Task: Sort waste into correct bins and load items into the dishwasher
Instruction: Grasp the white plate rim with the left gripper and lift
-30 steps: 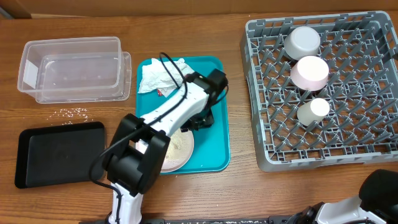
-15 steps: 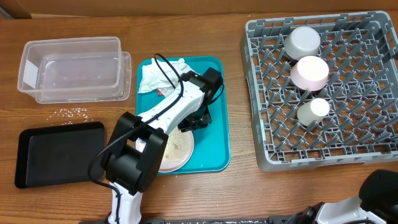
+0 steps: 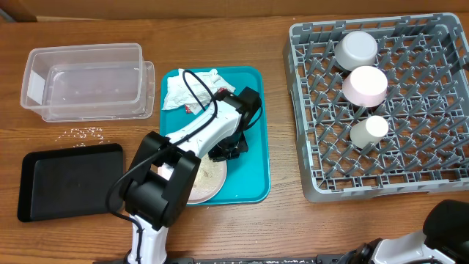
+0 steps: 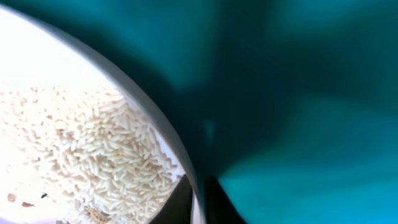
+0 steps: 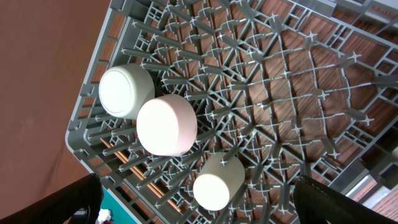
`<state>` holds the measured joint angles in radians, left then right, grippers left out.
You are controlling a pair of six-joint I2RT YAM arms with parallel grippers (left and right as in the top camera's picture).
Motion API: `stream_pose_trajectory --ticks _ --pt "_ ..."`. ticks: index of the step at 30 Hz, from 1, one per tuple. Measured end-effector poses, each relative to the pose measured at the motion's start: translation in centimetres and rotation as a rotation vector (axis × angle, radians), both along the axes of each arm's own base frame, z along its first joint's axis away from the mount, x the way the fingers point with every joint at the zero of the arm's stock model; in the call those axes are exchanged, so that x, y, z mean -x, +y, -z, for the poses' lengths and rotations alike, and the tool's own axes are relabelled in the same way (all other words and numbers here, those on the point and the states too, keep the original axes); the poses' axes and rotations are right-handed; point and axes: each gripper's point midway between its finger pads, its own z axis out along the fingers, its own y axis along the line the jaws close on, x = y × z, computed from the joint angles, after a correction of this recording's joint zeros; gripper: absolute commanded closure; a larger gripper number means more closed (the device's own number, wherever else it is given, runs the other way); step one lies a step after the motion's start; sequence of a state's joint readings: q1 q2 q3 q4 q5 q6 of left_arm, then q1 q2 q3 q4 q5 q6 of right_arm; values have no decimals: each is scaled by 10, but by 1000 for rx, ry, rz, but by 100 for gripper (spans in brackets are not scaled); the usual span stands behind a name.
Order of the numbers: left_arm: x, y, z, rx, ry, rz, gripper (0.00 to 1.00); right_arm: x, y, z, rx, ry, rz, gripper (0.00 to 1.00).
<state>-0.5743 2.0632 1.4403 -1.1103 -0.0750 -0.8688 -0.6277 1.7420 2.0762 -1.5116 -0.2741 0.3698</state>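
A white plate point(image 3: 205, 180) with rice on it sits on the teal tray point(image 3: 253, 176), with a crumpled paper napkin point(image 3: 187, 89) at the tray's far end. My left gripper point(image 3: 226, 150) is down at the plate's right rim. In the left wrist view its two black fingers point(image 4: 199, 199) pinch the plate rim point(image 4: 155, 124), one inside by the rice point(image 4: 93, 155) and one outside over the tray point(image 4: 311, 124). My right gripper point(image 5: 205, 199) is open and empty, hovering above the grey dish rack point(image 5: 298, 93).
The dish rack point(image 3: 308, 110) at the right holds a white bowl point(image 3: 356, 48), a pink bowl point(image 3: 365, 85) and a white cup point(image 3: 368, 130). A clear plastic container point(image 3: 84, 81) and a black tray point(image 3: 69, 180) lie at the left, with spilled rice point(image 3: 86, 133) between them.
My left gripper has moved toward me along the tray and down onto the plate's rim. The right arm has not moved.
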Motion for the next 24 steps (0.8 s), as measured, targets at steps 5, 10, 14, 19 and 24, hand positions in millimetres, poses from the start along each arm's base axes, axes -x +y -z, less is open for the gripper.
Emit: stream_pose_trajectory --ticks 5,10,14,19,24 --pt "3 1 -1 -5 13 -5 96 0 0 0 0 0 0 0" --pt "6 3 -6 -17 33 -5 96 0 0 0 0 0 0 0" --pt "7 4 -17 -29 48 -5 96 0 0 0 0 0 0 0" --pt "6 11 -40 -79 62 3 96 0 0 0 0 0 0 0" --pt "3 21 -68 -148 56 17 96 0 0 0 0 0 1 0"
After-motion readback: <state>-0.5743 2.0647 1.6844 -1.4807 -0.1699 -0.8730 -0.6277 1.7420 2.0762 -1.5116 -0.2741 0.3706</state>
